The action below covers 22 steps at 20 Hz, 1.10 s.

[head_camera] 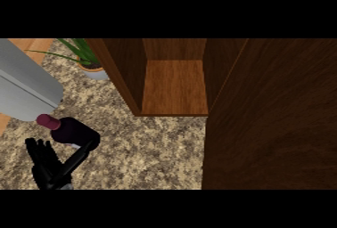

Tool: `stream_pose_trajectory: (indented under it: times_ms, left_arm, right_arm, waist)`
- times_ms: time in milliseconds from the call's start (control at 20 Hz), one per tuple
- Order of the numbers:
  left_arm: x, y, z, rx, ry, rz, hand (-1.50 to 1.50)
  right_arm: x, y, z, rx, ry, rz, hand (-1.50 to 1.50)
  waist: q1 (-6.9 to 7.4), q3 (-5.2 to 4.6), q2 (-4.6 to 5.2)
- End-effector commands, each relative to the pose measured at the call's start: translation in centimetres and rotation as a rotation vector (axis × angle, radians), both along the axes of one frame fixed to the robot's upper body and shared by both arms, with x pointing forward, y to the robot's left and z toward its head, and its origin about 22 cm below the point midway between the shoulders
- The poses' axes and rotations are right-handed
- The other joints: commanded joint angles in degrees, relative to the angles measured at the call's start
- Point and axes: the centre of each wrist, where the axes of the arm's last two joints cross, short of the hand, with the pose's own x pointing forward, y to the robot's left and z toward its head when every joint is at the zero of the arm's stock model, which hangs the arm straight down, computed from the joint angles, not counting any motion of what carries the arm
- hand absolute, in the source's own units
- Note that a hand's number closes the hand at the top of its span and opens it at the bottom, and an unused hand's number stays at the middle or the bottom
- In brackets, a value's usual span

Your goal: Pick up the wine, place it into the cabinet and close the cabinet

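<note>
Since the bottle hasn't been picked up yet, the grab is what needs to be got right, so it's worth a look from the left across.

At the far left a big grey object (26,91) comes in slantwise. Lower down, a black hand (49,162) is seen at the bottom-left with its fingers straight and spread, nothing held, its thumb stretched up until it's touching or almost touching the bottle. Which arm it is can't really be settled from this one view.

The wine bottle (74,131) is found just right of that, on the speckled worktop (151,151), dark body with a reddish cap, viewed pretty much from above so it's probably upright. A potted plant (89,60) sits further back.

To the right, the cabinet (174,84) is standing open, its wooden shelf bare, and its door (270,116) is swung out wide, filling the right side.

For the grab, the body should probably be wrapped low and wide, not pinched at the neck, so it isn't tipped. It'd then have to be lifted over the shelf's front edge, and the door is best left alone until the bottle is set well back.
</note>
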Motion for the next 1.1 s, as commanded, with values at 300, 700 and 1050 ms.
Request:
stream_pose_trajectory:
  times_ms: [300,700,1050]
  left_arm:
    - [1.5,0.8,-3.4,-0.036,-0.031,0.014,-1.50]
    - [2.0,1.7,-4.7,-0.111,-0.134,-0.015,-1.50]
    - [1.9,-0.8,-6.5,-0.105,-0.139,-0.010,-1.50]
  right_arm:
    - [-0.1,0.0,0.6,-0.009,0.002,0.029,-1.50]
    - [0.3,-0.5,0.2,-0.020,-0.015,-0.008,-1.50]
    - [-1.2,0.2,-0.8,0.001,-0.014,0.013,-1.50]
  waist:
    - [-0.04,-0.01,0.04]
    - [-0.17,-0.02,0.06]
    - [-0.35,-0.02,0.07]
